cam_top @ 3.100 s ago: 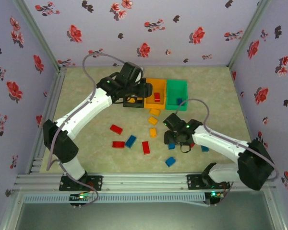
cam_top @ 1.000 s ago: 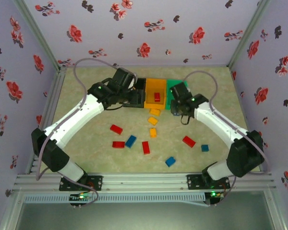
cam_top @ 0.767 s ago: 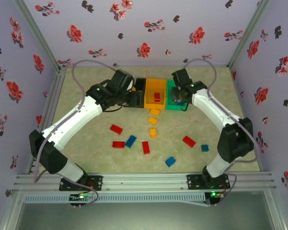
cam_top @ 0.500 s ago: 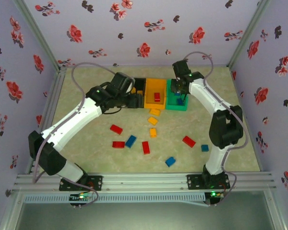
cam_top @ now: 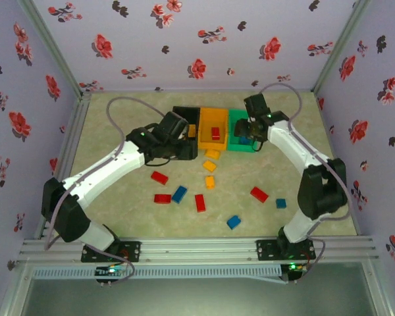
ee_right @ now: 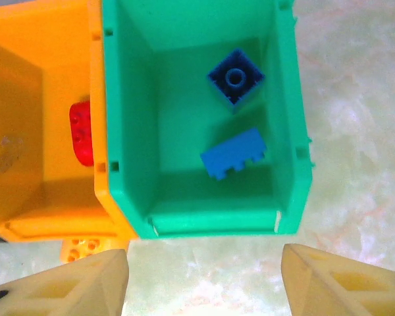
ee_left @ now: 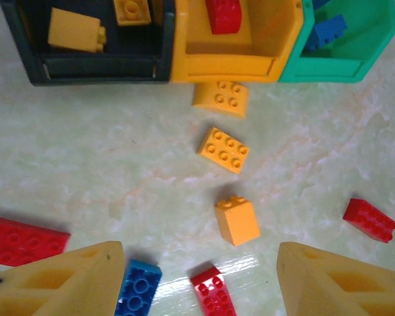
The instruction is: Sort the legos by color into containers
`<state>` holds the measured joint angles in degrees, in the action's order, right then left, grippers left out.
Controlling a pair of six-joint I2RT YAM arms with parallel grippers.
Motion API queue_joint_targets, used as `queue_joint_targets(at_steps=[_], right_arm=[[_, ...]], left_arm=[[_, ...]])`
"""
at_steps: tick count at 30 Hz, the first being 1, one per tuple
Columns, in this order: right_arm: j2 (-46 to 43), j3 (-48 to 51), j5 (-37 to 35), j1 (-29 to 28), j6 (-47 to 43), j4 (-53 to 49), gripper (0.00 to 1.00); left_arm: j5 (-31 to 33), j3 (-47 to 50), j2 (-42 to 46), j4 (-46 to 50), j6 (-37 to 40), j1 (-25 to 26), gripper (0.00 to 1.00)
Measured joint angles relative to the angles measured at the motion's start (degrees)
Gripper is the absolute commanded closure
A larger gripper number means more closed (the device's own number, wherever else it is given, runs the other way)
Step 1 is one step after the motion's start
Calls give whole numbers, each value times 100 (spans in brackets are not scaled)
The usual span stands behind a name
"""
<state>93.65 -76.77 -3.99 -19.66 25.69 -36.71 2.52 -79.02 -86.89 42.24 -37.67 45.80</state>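
Two blue legos are lying inside the green bin (ee_right: 289,131): a dark blue brick (ee_right: 235,79) toward the far wall and a lighter blue brick (ee_right: 234,155) nearer the front. The right claw (ee_right: 204,266) is hovering over the bin's front edge with its jaws apart and nothing between them, so this drop is judged complete. The orange bin (ee_right: 26,197) alongside is holding one red brick (ee_right: 81,135).

The left claw (ee_left: 197,253) is likewise open and empty, hanging over the tabletop (ee_left: 85,164) in front of the bins. Three yellow legos are lying ahead of it: the far yellow brick (ee_left: 220,97) just beside the orange bin's front wall, the middle yellow brick (ee_left: 224,150), and the near yellow brick (ee_left: 237,220).

The step in hand is judged to be picking the near yellow brick for the black bin (ee_left: 99,69), which is already holding two yellow ones. Procedure:
1. Centre the jaws over the brick.
2. Turn the wrist so the pads are meeting its flat sides.
3. Descend straight, keeping clear of the small red brick (ee_left: 214,293) and the blue brick (ee_left: 139,286) lying near the left finger.

The overhead view is adding the wider layout. Two loose blue bricks, one (cam_top: 234,222) nearer the arm bases and one (cam_top: 280,203) further right, are lying well apart from the green bin on the right arm's side. The left wrist view is adding stud orientation and the black bin's contents.
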Motion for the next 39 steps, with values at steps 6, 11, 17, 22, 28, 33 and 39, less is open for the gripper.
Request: queue_joint_targets(at_steps=[6, 11, 17, 22, 28, 33, 39], right_arm=[[-507, 501, 17, -26, 162, 109, 36], [-616, 608, 15, -31, 160, 114, 36], [-774, 782, 17, -48, 168, 111, 36], [-848, 881, 17, -48, 184, 109, 36], [-997, 957, 17, -66, 184, 90, 36], [-1134, 1040, 15, -66, 184, 81, 36], [-1237, 1108, 15, -66, 184, 42, 36]], left_arm=[[4, 313, -337, -313, -474, 492, 36], [2, 479, -807, -485, -804, 831, 37], [2, 422, -1423, -619, -1008, 1088, 37], [0, 374, -1757, -761, -1099, 1150, 37], [-15, 223, -2120, -855, -1139, 1165, 40], [-15, -33, -2496, -896, -1134, 1165, 44], [-15, -201, -2763, -920, -1128, 1165, 56]])
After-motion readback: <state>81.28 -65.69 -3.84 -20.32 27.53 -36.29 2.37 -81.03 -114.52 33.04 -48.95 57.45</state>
